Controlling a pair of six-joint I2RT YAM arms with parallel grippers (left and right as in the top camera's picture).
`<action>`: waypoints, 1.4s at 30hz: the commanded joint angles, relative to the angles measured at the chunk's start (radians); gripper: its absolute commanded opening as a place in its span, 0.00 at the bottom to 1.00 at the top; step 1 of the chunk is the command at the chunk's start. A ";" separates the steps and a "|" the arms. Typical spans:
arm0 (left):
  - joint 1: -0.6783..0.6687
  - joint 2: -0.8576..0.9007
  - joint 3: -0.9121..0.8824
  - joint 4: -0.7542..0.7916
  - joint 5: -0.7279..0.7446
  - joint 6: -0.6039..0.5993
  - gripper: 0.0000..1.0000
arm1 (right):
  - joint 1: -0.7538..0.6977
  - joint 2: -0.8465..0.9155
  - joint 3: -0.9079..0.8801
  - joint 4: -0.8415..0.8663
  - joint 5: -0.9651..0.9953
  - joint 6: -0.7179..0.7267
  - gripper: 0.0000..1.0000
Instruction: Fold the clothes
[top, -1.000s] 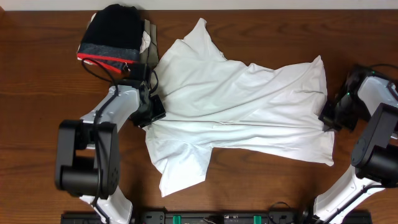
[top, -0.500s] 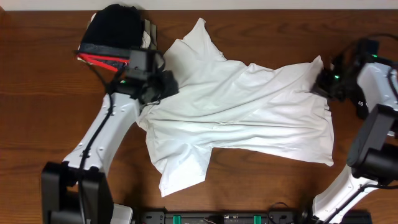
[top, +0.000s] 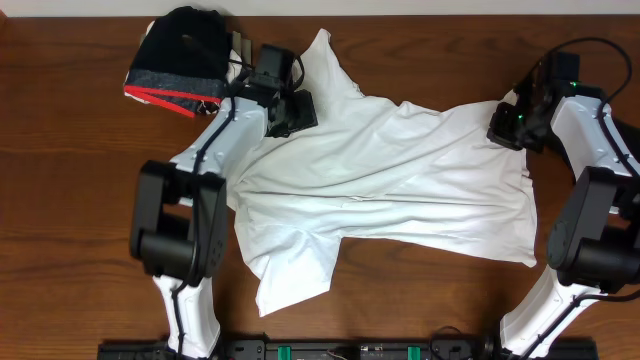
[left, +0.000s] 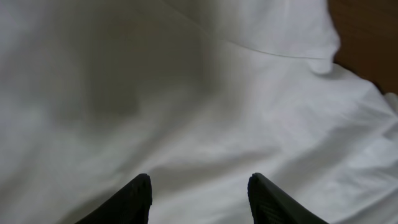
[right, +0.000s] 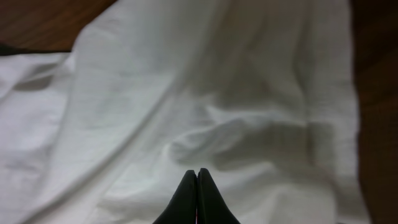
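Your shirt (top: 400, 190) lies crosswise on the worktop (top: 60, 200) between both arms: left tool (left: 200, 190) gapes empty over its shoulder end, while right tool (right: 198, 180), tips pressed together and seemingly empty, is nearest its hem corner.

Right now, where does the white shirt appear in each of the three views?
Overhead: white shirt spread across the middle of the table.
Left wrist: shirt fills nearly the whole frame.
Right wrist: shirt fills most of the frame.
Shared landmark: the brown table, at top right in left wrist, top left in right wrist.
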 joint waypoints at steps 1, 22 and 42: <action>0.003 0.028 0.042 0.016 -0.022 0.026 0.52 | -0.017 -0.005 0.013 -0.005 0.049 -0.005 0.02; 0.026 0.142 0.041 0.055 -0.126 0.056 0.52 | -0.010 0.086 0.011 -0.039 0.154 -0.004 0.02; 0.143 0.157 0.041 0.017 -0.156 0.075 0.48 | -0.105 0.121 -0.003 -0.056 0.177 -0.012 0.01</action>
